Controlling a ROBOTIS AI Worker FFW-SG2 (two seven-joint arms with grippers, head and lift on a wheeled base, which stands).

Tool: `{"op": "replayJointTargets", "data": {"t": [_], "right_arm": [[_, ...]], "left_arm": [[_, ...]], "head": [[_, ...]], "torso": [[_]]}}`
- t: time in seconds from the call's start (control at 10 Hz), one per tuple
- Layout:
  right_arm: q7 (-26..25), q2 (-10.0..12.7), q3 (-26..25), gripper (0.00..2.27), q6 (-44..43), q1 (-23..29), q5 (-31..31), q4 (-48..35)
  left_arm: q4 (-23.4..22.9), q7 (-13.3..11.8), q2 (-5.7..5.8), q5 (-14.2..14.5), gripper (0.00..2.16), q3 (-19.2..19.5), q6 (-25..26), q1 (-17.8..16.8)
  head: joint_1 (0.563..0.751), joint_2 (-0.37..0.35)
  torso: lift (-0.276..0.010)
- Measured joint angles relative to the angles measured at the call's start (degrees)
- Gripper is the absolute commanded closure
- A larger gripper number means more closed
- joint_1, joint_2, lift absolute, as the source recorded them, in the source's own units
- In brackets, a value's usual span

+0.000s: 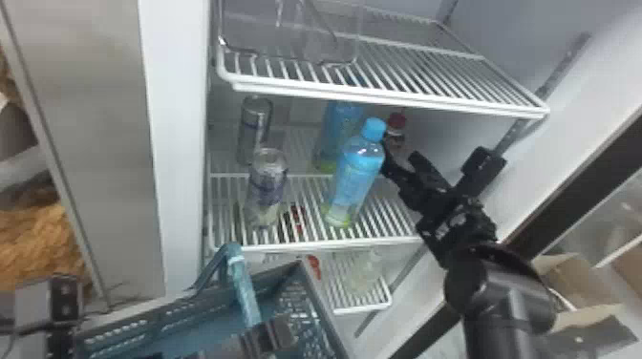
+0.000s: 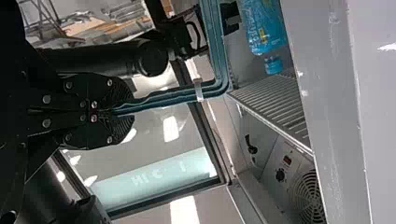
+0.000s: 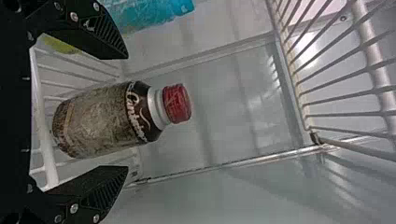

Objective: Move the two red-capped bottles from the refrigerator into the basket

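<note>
In the head view, the right gripper [image 1: 404, 156] reaches to the middle shelf's right side, at a red-capped bottle [image 1: 396, 125]. The right wrist view has the dark-labelled red-capped bottle [image 3: 109, 120] standing between the spread fingers of the right gripper [image 3: 127, 112], with gaps on both sides. At the bottom of the head view, the left gripper [image 1: 270, 334] is at the handle [image 1: 246, 291] of the blue basket [image 1: 305, 296]. Seen from the left wrist, the left gripper [image 2: 116, 112] is shut on that handle [image 2: 163, 97]. A red item [image 1: 314, 267] lies lower, behind the basket's rim.
Two blue bottles [image 1: 358, 176] stand left of the right gripper, one behind the other. Two cans [image 1: 268, 181] are farther left. The upper wire shelf [image 1: 396, 101] spans above, bearing a clear bin [image 1: 286, 28]. A clear bottle [image 1: 365, 272] is on the lower shelf.
</note>
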Motion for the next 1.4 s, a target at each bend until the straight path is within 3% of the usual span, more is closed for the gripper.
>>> {"op": "replayJointTargets", "data": {"t": [0.3,0.4,0.6,0.8,1.4], "right_arm": [[-0.17,-0.40,0.85,0.21,0.02,-2.54,0.58,2.66],[-0.18,-0.53,1.02,0.36,0.02,-3.08,0.75,3.21],[-0.35,-0.57,1.04,0.94,0.02,-3.48,0.90,3.95],[-0.46,-0.58,1.01,1.28,0.42,-3.73,1.01,4.41],[-0.52,-0.58,0.89,1.28,0.79,0.39,1.19,-2.19]], "left_arm": [[0.05,0.00,0.05,0.02,1.20,-0.02,-0.01,0.00],[0.12,0.02,0.05,0.02,1.20,-0.03,-0.01,0.00],[0.14,0.04,0.10,0.08,1.20,-0.02,-0.01,0.00],[0.14,0.06,0.14,0.14,1.20,-0.02,-0.14,0.03],[0.14,0.06,0.25,0.36,1.20,-0.09,-0.29,0.14]], "head": [[0.695,-0.350],[0.695,-0.350],[0.695,-0.350],[0.695,-0.350],[0.695,-0.350]], "torso": [[0.000],[0.000],[0.000],[0.000],[0.000]]}}
